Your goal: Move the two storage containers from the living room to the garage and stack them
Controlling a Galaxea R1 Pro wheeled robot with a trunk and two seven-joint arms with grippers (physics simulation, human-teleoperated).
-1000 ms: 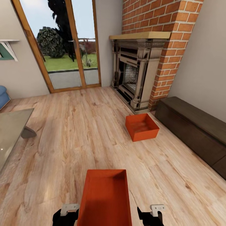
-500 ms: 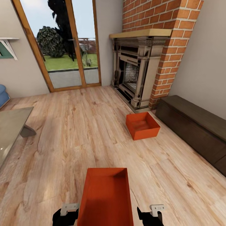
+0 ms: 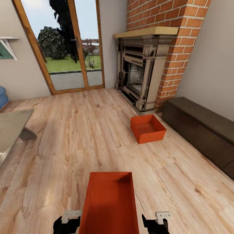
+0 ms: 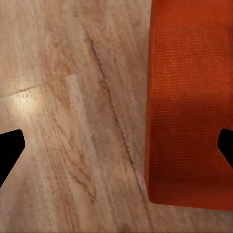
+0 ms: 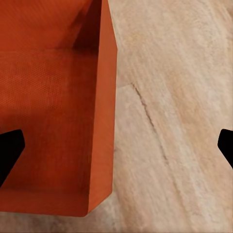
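Storage containers, 2 of them, are orange-red rectangular lidless bins with thin low walls. The nearer bin (image 3: 110, 203) sits at the bottom of the head view, directly between the left gripper (image 3: 67, 223) and the right gripper (image 3: 156, 223), with a long side wall facing each. In the left wrist view the orange wall (image 4: 190, 102) reaches in between the 2 dark fingertips (image 4: 9, 148), close to one of them, and light plank floor shows under the rest of the gap. The right wrist view is alike: the bin wall and inside (image 5: 58, 107) lie near one fingertip (image 5: 8, 145), wood on the other side. Both grippers have their fingers wide apart, and I cannot tell if any finger touches the bin.

Around this bin the light wood plank floor (image 3: 81, 136) is bare on both sides and ahead. The second orange-red bin (image 3: 148, 128) rests further on, to the right, well apart from the first. It stands near the foot of the ornate fireplace (image 3: 139, 74) and just beside the end of a long dark brown bench (image 3: 201, 130) that runs along the right wall. A grey low table (image 3: 11, 128) comes in at the left edge. Behind are the red brick chimney (image 3: 169, 35) and wood-framed glass doors (image 3: 65, 45).
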